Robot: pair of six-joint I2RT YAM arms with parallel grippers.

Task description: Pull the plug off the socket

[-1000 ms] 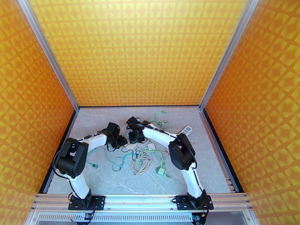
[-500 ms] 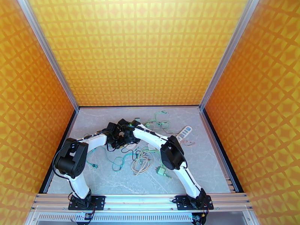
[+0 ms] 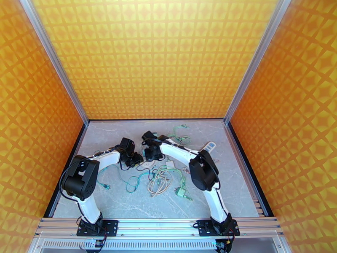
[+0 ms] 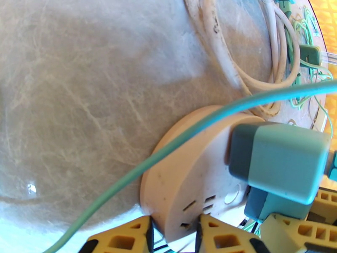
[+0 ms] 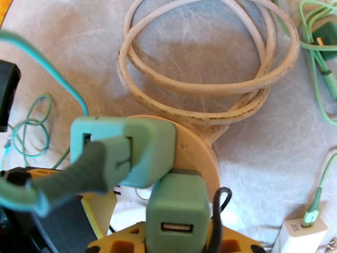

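Note:
A round cream socket (image 4: 185,173) lies on the grey table, and my left gripper (image 4: 172,232) is shut on its rim with a yellow finger on each side. Two plugs stand in its face. My right gripper (image 5: 177,239) is shut on the green plug (image 5: 177,211), which has a USB port on top. The bigger teal plug (image 5: 126,152) beside it carries a teal cable. In the top view both grippers, left (image 3: 135,159) and right (image 3: 152,156), meet over the socket (image 3: 146,164) at mid-table.
A coiled cream cord (image 5: 202,85) lies just in front of the socket. Thin green cables (image 3: 139,178), a white charger (image 5: 303,235), a green adapter (image 3: 181,192) and a white power strip (image 3: 208,146) are scattered around. Orange walls enclose the table.
The right arm swung left towards the left gripper half a second ago and is now back where it was a second ago. The left arm has stayed put.

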